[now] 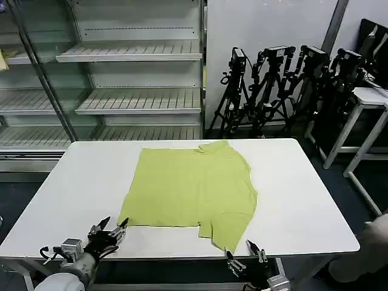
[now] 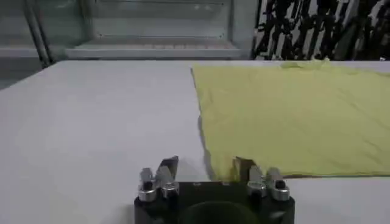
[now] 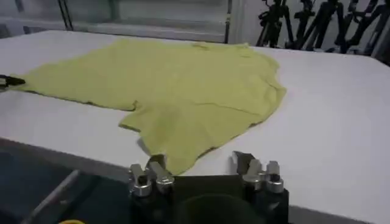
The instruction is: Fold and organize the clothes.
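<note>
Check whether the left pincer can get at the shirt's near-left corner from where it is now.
Probably yes. The left pincer sits open right beside that corner of the T-shirt, low over the table, with nothing between them.

The T-shirt (image 1: 191,188) is a plain lime, yellow-green all over, with no print or pattern. It lies on a white desk (image 1: 303,200). Behind the desk the shelves (image 1: 130,51) are pale grey-white, and the tripods (image 1: 273,85) beside them are black. Both grippers, left (image 1: 112,229) and right (image 1: 245,254), are black with silvery metal parts.
</note>
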Robot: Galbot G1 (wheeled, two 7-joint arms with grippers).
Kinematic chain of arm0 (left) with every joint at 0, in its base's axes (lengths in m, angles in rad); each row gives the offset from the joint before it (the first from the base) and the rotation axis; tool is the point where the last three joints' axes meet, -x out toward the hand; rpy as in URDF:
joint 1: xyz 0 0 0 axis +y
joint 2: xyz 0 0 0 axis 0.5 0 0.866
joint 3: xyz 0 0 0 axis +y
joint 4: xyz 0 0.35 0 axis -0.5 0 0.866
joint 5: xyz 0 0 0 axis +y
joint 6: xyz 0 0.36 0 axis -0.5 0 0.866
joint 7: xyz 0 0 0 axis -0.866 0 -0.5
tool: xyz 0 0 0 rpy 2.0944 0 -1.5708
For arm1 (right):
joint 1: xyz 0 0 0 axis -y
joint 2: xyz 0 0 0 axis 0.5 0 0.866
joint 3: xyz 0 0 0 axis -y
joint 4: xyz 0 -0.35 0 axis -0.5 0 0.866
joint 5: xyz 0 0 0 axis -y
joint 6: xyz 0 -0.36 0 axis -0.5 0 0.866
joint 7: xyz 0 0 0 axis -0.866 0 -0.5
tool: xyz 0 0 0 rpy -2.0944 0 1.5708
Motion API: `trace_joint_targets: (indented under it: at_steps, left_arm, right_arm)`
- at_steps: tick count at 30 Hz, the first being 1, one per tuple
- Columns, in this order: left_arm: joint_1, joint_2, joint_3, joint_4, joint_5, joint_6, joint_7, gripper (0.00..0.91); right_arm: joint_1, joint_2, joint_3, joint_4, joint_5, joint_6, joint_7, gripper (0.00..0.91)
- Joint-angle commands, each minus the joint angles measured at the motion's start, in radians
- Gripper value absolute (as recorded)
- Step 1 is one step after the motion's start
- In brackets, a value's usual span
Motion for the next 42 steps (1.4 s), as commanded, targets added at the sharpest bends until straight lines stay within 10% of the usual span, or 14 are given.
trace_joint_targets:
  at_steps: [1,23,42]
  left_arm:
    - [0.002,-0.006,-0.007,-0.001,-0.003,0.007,0.023,0.01]
    - [-0.153,0.027,0.01,-0.032,-0.13,0.003,0.016,0.01]
    - [-0.376,0.03,0.111,0.223,-0.115,-0.025,0.015,0.01]
  right_arm:
    - [0.01,0.004,-0.016,-0.007,0.032,-0.012,0.003,0.0]
    - [0.229,0.009,0.008,0.024,0.066,-0.033,0.006,0.0]
    - [0.618,0.044,0.001,-0.275,0.133,-0.069,0.009,0.0]
